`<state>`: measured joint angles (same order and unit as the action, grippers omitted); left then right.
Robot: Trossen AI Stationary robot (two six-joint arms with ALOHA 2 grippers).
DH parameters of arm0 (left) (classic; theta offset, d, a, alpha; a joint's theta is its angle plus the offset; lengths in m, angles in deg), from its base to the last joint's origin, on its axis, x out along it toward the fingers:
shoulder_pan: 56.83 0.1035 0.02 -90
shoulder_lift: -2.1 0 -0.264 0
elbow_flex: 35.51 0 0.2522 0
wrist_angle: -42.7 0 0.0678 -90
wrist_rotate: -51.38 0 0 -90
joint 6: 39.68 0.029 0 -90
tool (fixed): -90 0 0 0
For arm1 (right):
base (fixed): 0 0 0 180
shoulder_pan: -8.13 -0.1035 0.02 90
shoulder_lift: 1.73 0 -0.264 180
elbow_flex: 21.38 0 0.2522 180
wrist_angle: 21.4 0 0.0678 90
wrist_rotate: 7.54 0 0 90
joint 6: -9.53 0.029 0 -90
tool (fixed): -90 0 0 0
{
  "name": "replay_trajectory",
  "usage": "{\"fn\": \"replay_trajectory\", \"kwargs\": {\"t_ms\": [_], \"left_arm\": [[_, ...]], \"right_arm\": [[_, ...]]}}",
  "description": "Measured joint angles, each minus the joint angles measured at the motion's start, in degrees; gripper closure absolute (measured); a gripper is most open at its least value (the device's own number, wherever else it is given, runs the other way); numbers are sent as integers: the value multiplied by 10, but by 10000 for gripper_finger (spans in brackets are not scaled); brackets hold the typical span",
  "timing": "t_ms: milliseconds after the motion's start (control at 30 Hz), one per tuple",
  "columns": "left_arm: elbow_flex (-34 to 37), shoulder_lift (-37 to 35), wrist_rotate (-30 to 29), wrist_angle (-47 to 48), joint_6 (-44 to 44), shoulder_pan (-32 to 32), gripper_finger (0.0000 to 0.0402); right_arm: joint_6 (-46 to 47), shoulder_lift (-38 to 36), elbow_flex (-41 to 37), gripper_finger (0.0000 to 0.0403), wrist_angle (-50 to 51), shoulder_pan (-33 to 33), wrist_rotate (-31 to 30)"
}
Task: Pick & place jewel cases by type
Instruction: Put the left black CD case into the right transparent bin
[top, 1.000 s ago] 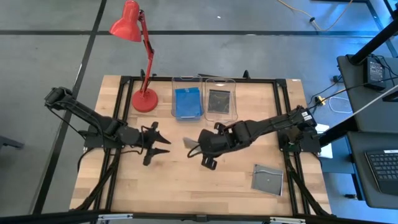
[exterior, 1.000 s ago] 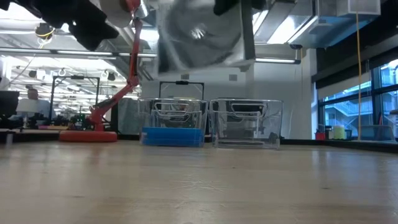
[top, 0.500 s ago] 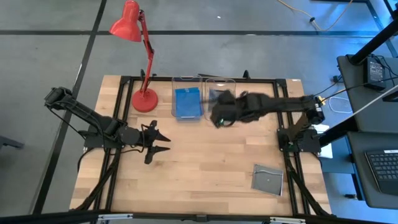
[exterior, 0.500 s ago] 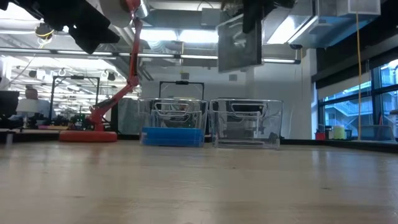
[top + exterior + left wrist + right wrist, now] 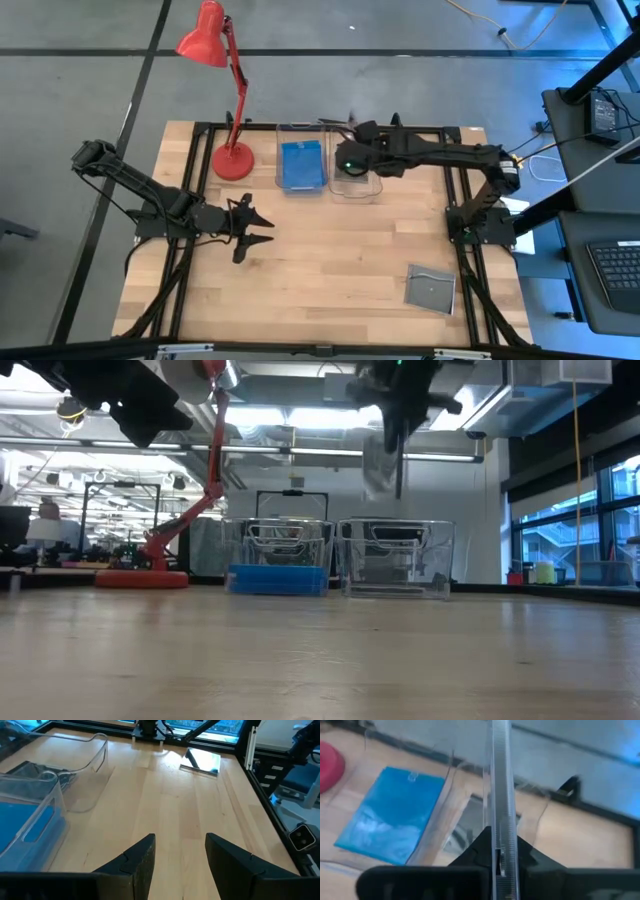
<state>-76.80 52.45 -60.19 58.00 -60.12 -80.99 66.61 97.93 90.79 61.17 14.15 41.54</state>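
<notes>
Your right claw (image 5: 347,160) has swung over the right bin (image 5: 372,190), clamped on a grey case (image 5: 499,795) held edge-on, ready to drop; left claw (image 5: 252,228) waits open over the surface (image 5: 330,270)

I see bare wood across the table's (image 5: 330,260) middle and near side — only one grey jewel case (image 5: 430,289) lies there, by the right corner. Along the far edge the red lamp (image 5: 232,158) and two clear bins (image 5: 328,186) stand close together — tight passage there.
</notes>
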Motion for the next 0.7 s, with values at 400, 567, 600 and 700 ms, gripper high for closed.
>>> {"fn": "replay_trajectory", "kwargs": {"t_ms": [400,567,600,700], "left_arm": [[0,0,1,0,1,0,231],[0,0,1,1,1,0,231],[0,0,1,1,1,0,231],[0,0,1,1,1,0,231]], "right_arm": [[24,0,-172,371,-246,41,104],[52,0,-216,370,-327,48,118],[58,0,-221,370,-338,49,119],[73,0,-240,370,-361,49,119]]}}
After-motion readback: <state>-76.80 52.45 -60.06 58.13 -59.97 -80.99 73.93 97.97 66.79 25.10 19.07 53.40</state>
